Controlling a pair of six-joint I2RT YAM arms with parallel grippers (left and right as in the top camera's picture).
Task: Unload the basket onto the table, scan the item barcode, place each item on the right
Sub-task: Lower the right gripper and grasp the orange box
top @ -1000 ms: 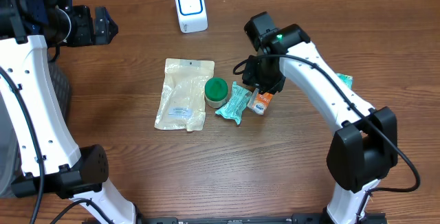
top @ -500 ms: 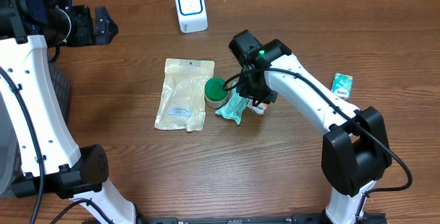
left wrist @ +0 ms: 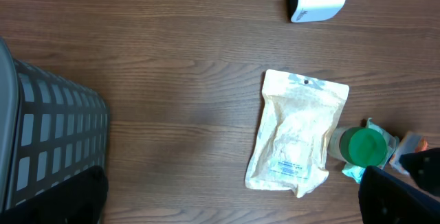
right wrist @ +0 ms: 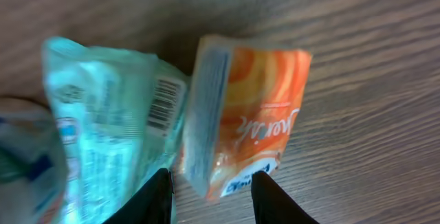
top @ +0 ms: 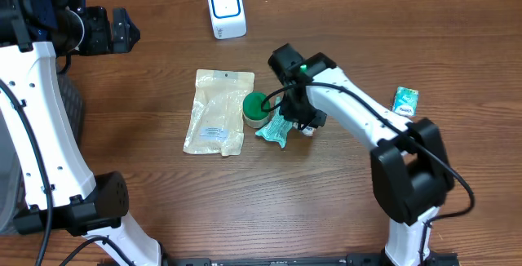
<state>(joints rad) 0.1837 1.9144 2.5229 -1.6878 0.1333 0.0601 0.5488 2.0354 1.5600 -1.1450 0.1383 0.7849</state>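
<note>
- Orange plastic packet (right wrist: 256, 124) lay flat on the wooden table (top: 326, 209), near the middle, with one long edge against a teal packet (right wrist: 103, 131).
- Right hand (right wrist: 212, 191) hung directly over that orange packet. Its two dark fingers (right wrist: 159, 195) stood apart, one at each side of the packet's near end. A gap showed between one finger and the packet, so the hand was released and grasping nothing.
- Teal packet carried a printed barcode (right wrist: 163, 104), facing up and just beside the orange packet's pale side.
- Green-lidded jar (top: 256, 108) stood upright on the packet's other side, just beside the right edge of a beige pouch (top: 218, 111) that lay flat.
- White scanner (top: 227, 10) with a blue-outlined window stood upright at the far edge of the table, well apart from the orange packet.
- Small second teal packet (top: 405, 100) lay alone on the right, beyond the right arm.
- Left hand (top: 112, 31) hung at the far left corner, its fingers spread wide and holding nothing.
- Grey mesh basket (left wrist: 48, 141) sat at the table's left side, near the left arm.
</note>
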